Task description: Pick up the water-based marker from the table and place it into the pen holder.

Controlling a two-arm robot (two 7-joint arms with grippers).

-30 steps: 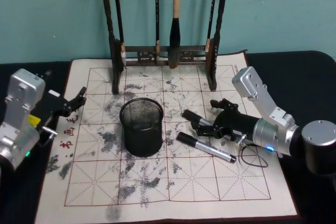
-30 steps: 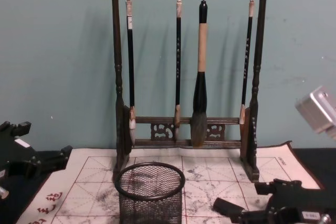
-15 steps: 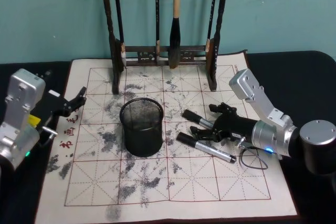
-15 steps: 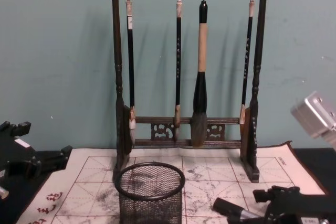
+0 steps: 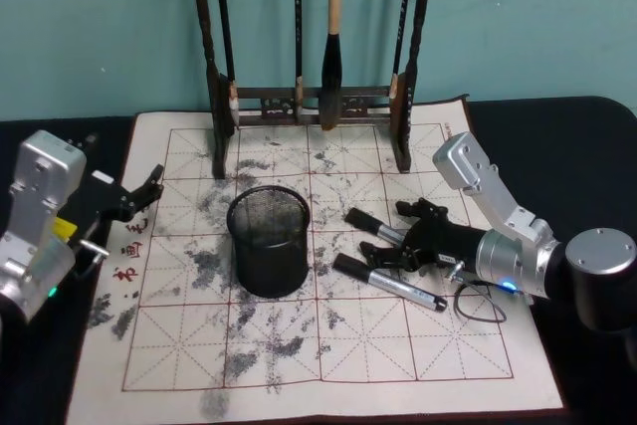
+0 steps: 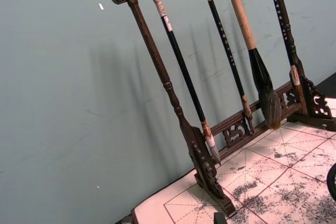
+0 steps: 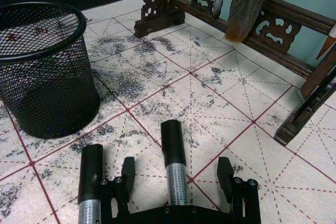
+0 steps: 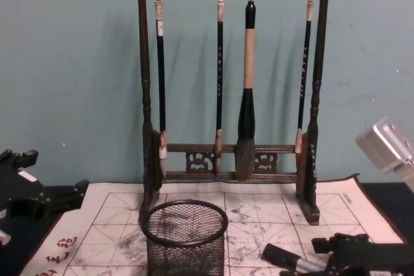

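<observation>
The right tool (image 7: 176, 164) straddles the water-based marker (image 7: 172, 142) on the mat (image 7: 236, 109), jaws spread wide either side. The left tool (image 5: 151, 186) hangs at its left edge, jaws apart.

Red characters (image 5: 134, 232) on the white mat (image 5: 398, 345), too small to read.

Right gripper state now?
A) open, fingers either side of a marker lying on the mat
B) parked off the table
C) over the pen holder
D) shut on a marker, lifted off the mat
A: the right gripper is open, with the water-based marker lying flat on the mat between its fingers; the left gripper sits idle at the mat's left edge.
</observation>
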